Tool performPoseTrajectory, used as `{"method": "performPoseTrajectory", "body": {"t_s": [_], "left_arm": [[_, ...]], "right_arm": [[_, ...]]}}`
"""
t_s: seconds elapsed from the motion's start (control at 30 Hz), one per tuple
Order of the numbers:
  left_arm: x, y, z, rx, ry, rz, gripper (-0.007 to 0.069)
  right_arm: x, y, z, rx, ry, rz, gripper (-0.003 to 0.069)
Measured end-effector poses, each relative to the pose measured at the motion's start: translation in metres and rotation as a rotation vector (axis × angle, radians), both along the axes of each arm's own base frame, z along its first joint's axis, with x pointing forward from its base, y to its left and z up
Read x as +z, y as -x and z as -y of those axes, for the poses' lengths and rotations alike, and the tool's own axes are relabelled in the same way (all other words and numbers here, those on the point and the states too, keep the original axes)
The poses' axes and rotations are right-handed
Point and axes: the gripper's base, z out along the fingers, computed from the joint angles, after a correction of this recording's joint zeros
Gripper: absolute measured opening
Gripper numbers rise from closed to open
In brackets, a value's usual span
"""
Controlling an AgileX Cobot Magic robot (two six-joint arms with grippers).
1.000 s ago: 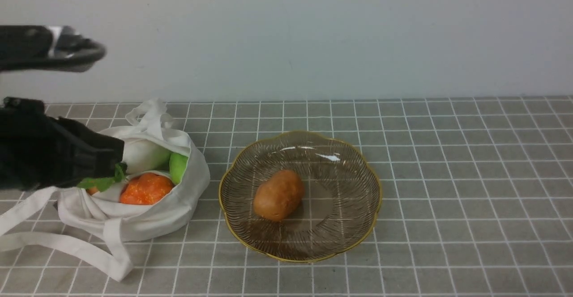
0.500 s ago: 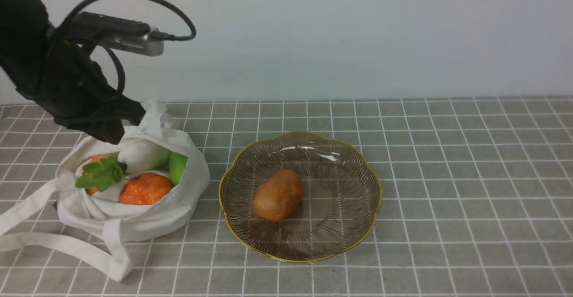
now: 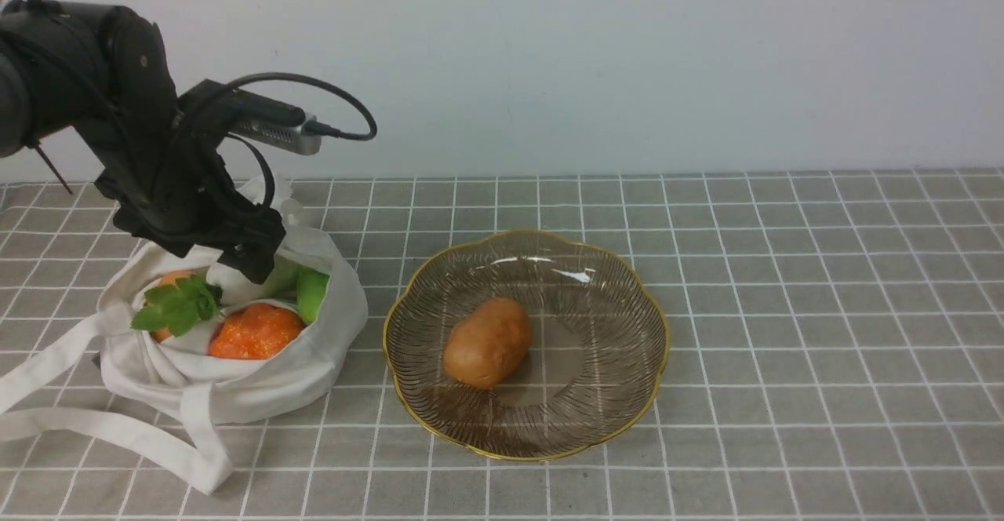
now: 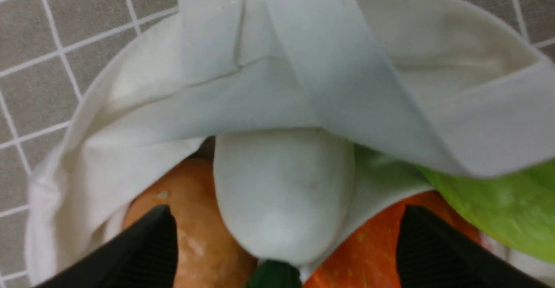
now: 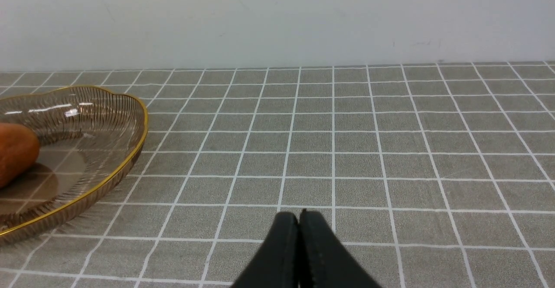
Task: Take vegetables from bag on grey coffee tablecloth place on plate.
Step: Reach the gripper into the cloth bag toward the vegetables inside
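Observation:
The white bag point(image 3: 235, 384) lies open at the left on the grey tablecloth point(image 3: 784, 309). It holds a white radish point(image 3: 227, 282) with a green leaf sprig point(image 3: 176, 305), a bumpy orange vegetable point(image 3: 255, 331), a light-green one point(image 3: 312, 292) and a brownish lump point(image 3: 169, 279). My left gripper point(image 3: 252, 260) is open and reaches down into the bag mouth. In the left wrist view its fingers point(image 4: 147, 244) stand wide on either side of the radish point(image 4: 282, 184), not touching it. One brown potato point(image 3: 488, 342) lies on the plate point(image 3: 655, 325). My right gripper point(image 5: 299, 215) is shut and empty above the cloth.
The bag's long straps point(image 3: 102, 427) trail toward the front left; another strap point(image 4: 329, 62) crosses the bag mouth over the radish. A pale wall point(image 3: 549, 58) stands behind the table. The plate's rim point(image 5: 141, 132) lies to one side of the right gripper.
My left arm has swung from the far left edge up and over the bag, then lowered its open gripper into the bag mouth around the radish. The vegetables have not moved.

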Motion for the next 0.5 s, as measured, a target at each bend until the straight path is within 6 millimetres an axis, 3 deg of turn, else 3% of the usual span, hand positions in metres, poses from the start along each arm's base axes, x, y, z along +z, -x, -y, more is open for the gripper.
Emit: {"method": "performPoseTrajectory", "body": {"t_s": [0.17, 0.37, 0.4, 0.5], "left_arm": [[-0.012, -0.005, 0.000, 0.000, -0.001, -0.012, 0.0615], [-0.025, -0.010, 0.000, -0.002, -0.005, -0.026, 0.0512], [-0.027, -0.011, 0.001, 0.000, -0.005, -0.031, 0.0441], [-0.027, -0.011, 0.000, 0.002, -0.005, -0.034, 0.0433]], "right_arm": [[0.000, 0.000, 0.000, 0.000, 0.000, 0.000, -0.0015], [0.000, 0.000, 0.000, 0.000, 0.000, 0.000, -0.0015], [0.000, 0.000, 0.000, 0.000, 0.000, 0.000, -0.0015], [0.000, 0.000, 0.000, 0.000, 0.000, 0.000, -0.0015]]}}
